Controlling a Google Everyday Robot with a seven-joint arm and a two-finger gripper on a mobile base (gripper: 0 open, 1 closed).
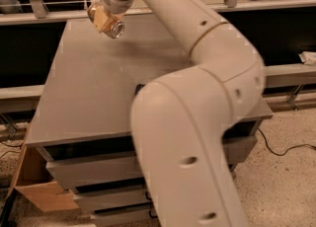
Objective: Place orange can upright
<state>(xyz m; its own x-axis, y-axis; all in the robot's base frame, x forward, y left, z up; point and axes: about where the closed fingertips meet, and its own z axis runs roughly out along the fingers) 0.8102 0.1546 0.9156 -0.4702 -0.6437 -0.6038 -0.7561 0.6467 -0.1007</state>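
The orange can [102, 19] is golden-orange with a silver end [117, 28] that points down and to the right. It hangs tilted a little above the far left part of the grey table [89, 93]. My gripper [105, 18] is at the end of the big white arm [197, 122] and is shut around the can from above. The arm fills the middle and right of the view and hides the far right part of the table. The red can is hidden.
Grey drawers [94, 171] sit under the table top. A cardboard box [39, 191] stands on the floor at the lower left. A rail with glass [49, 4] runs behind the table. A black cable [281, 149] lies on the floor at the right.
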